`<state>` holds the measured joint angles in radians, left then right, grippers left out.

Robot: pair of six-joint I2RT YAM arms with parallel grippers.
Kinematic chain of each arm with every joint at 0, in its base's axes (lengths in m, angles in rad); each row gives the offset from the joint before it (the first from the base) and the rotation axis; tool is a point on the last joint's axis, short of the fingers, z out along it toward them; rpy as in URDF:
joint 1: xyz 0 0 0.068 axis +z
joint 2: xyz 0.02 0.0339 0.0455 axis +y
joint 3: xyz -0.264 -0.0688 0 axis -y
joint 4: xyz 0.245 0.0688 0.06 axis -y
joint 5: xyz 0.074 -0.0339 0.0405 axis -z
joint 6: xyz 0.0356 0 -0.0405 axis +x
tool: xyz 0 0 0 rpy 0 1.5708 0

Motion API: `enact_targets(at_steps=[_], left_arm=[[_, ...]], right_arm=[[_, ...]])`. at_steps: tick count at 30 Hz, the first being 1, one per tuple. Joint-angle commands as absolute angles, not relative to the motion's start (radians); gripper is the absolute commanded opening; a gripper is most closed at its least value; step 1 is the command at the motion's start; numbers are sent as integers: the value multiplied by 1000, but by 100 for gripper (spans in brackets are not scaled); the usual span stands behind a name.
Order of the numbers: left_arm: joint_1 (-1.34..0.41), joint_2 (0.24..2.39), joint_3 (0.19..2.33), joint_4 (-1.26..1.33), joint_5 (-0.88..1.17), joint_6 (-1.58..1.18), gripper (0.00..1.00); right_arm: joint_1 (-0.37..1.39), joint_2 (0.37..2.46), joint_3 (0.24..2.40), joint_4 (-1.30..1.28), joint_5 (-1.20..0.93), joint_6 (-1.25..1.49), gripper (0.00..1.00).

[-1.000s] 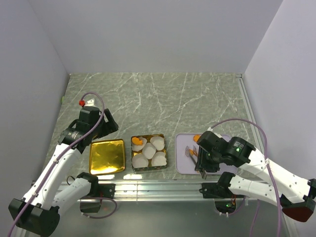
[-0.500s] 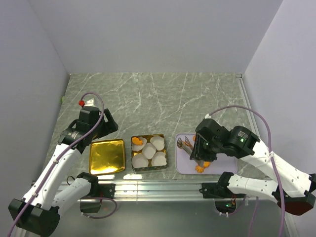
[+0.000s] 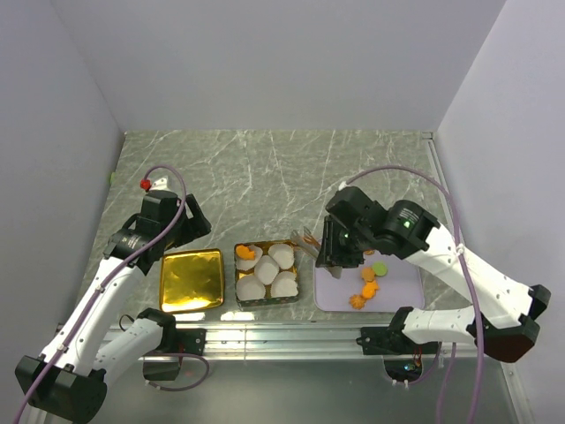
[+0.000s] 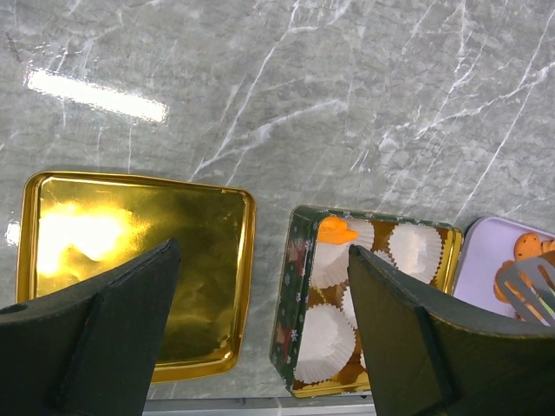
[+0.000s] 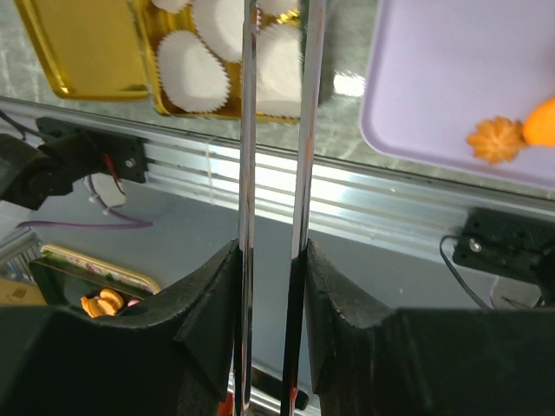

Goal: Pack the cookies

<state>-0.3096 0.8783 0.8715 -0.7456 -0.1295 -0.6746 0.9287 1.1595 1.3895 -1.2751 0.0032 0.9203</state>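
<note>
On the counter [image 3: 265, 168] three things stand in a row along the near edge: a gold lid [image 3: 190, 280] at the left, a tin [image 3: 296, 276] holding white paper cups [image 3: 267, 265] in the middle, and a lilac tray [image 3: 399, 291] at the right. Only narrow strips of marble separate them, and a metal rail [image 3: 282, 334] runs just in front. Most of the cookies [image 3: 368, 288] lie on the middle part of the tray in a short slanted line, from far right to near left, beside a small green piece [image 3: 380, 268]; they are round except for a fish-shaped one, its tail pointing to the far right. A single cookie [image 4: 334, 230] sits in the tin's far left cup, its longer side across the cup. The right claw [image 5: 273, 251] is pinching metal tongs [image 5: 247, 130], whose two arms lie close together and point toward the tin's far right corner. The left claw [image 4: 260, 251] is spread wide and hangs just behind the lid's far edge. The wide room is on the far half of the counter, toward the walls.
</note>
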Motion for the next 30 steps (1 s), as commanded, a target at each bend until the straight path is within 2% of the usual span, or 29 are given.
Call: enact_targets(at_steps=[1, 17, 30], left_arm=[[-316, 854, 881, -742, -147, -687, 84], [-316, 850, 880, -742, -166, -692, 84], [-314, 859, 881, -742, -163, -692, 84]], right_arm=[[927, 1196, 1460, -1224, -21, 873, 31], [945, 1325, 1437, -1140, -69, 831, 31], [945, 1336, 1416, -1132, -48, 827, 43]])
